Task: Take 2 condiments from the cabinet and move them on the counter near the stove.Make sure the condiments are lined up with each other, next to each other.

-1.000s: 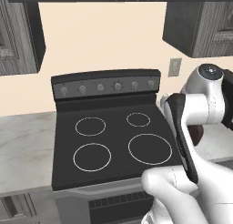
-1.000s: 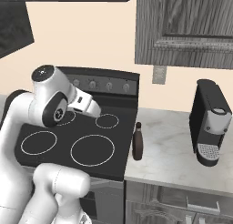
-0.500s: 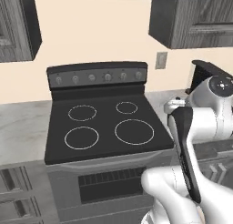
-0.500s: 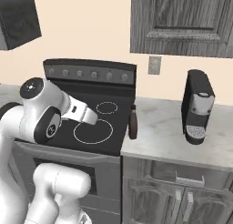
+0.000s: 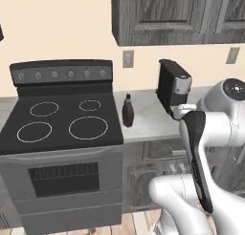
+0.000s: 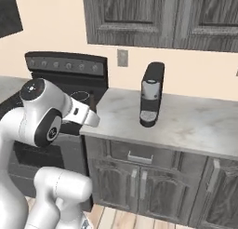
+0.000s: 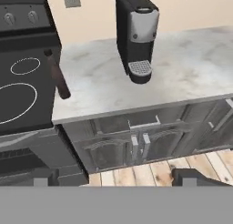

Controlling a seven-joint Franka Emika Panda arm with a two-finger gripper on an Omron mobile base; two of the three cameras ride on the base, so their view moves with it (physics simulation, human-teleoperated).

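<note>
Grey cupboards hang on the wall above your marbled tabletop [image 5: 148,126], with the black stove [image 5: 60,124] at one end of it. Your hand [image 7: 116,184] is wide open and holds nothing. It touches nothing too. It sits above tabletop height, out in front of the tabletop edge, looking down over the stone.

From your hand, the brown bottle [image 7: 58,77] is ahead and off to the left in the hand view. It stands on the tabletop right beside the stove, with its neck pointing up. In the hand view it looks tilted, but the left base view shows it standing straight [image 5: 128,111]. So one bottle looks done.

The black coffee machine [image 7: 135,34] stands further along the tabletop, well apart from the bottle.

The second bottle should be up in the cabinet [image 5: 177,16]. Its doors look shut, so you cannot see inside. I think you need to lift your hand up high for that door next.
</note>
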